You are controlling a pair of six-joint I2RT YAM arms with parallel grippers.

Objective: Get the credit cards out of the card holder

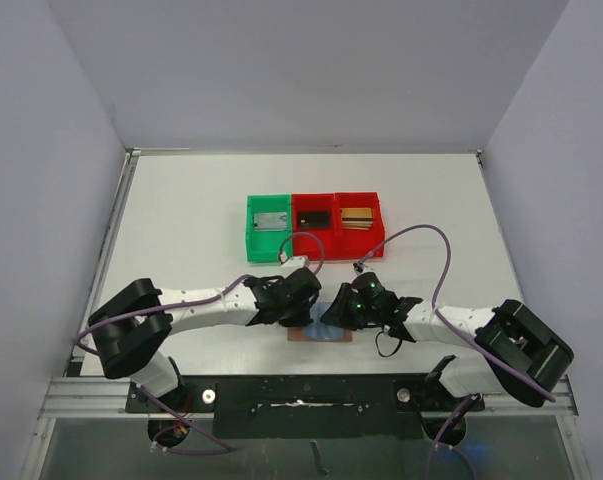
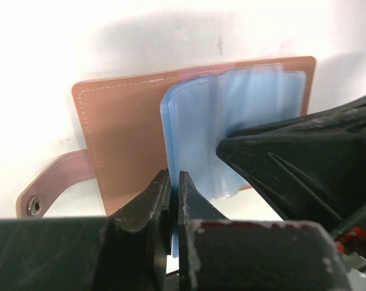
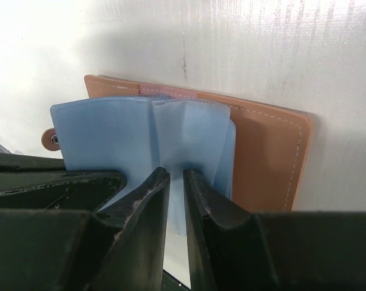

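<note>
The brown card holder (image 1: 319, 336) lies open and flat on the white table between the two arms. Its light-blue sleeves (image 2: 195, 121) stand up from the brown cover (image 2: 122, 133), and its snap tab (image 2: 52, 182) sticks out to the left. My left gripper (image 2: 173, 176) is shut on the near edge of one blue sleeve. From the other side, my right gripper (image 3: 175, 173) pinches a fold of the blue sleeves (image 3: 110, 133) above the cover (image 3: 264, 157). No credit card shows inside the sleeves. Both grippers (image 1: 303, 305) (image 1: 333, 318) meet over the holder.
Behind the holder stands a row of three bins: a green bin (image 1: 251, 238) holding a grey card (image 1: 269, 220), a red bin (image 1: 297, 232) with a dark card (image 1: 314, 217), and another red bin (image 1: 379, 232) with a gold card (image 1: 357, 218). Cables loop above the wrists.
</note>
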